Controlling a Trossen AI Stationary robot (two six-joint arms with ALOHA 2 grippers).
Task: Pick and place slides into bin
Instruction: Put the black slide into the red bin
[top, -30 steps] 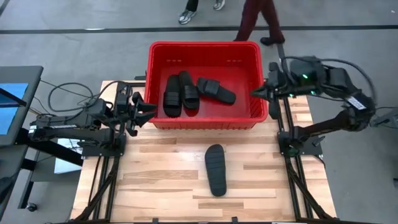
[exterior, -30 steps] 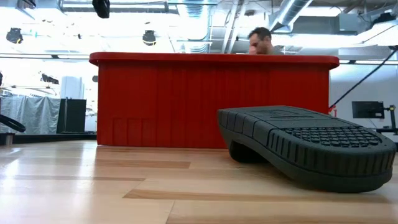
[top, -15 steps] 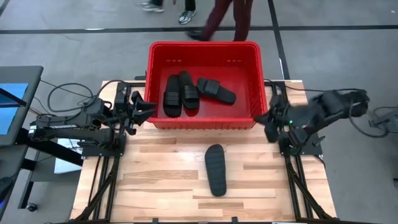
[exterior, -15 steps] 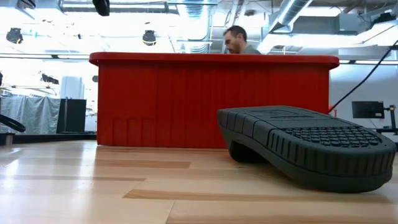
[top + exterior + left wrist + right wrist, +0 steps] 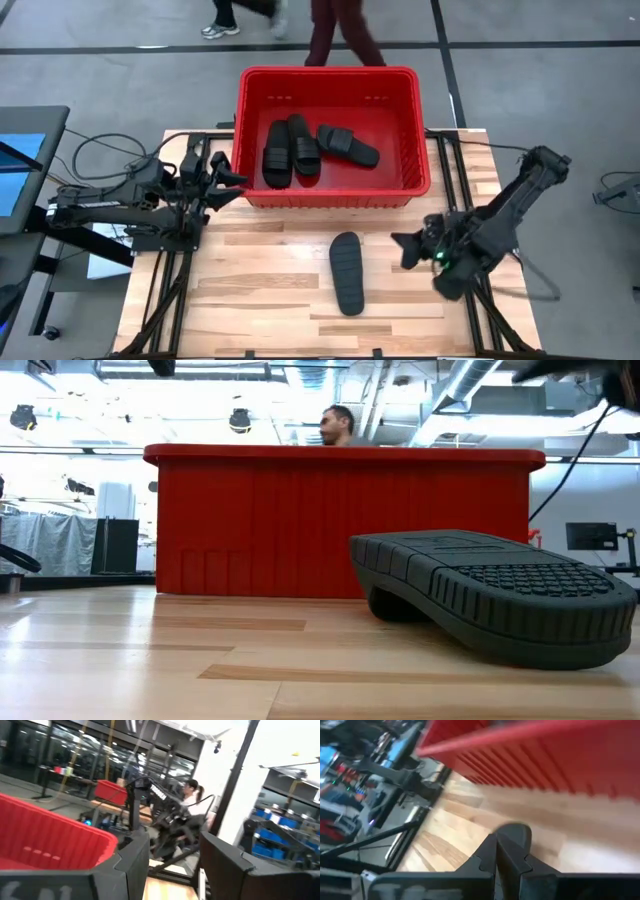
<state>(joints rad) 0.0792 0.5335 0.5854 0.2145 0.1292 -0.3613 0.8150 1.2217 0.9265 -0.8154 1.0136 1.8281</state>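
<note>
1. From above, we see three black slides lying inside the red bin. A fourth slide lies sole up on the wooden table, in front of the bin. Our right gripper, fingers pressed together and empty, hangs just beside that slide. Our left gripper waits, fingers spread, by the bin's left wall.
2. At table height, the upturned slide and the bin wall show.
3. We judge this the approach to the last slide; next, the right fingers must open and straddle it.

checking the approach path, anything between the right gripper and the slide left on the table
Nothing: in the high view only bare wood of the table separates the shut right gripper from the slide lying in front of the bin.
</note>
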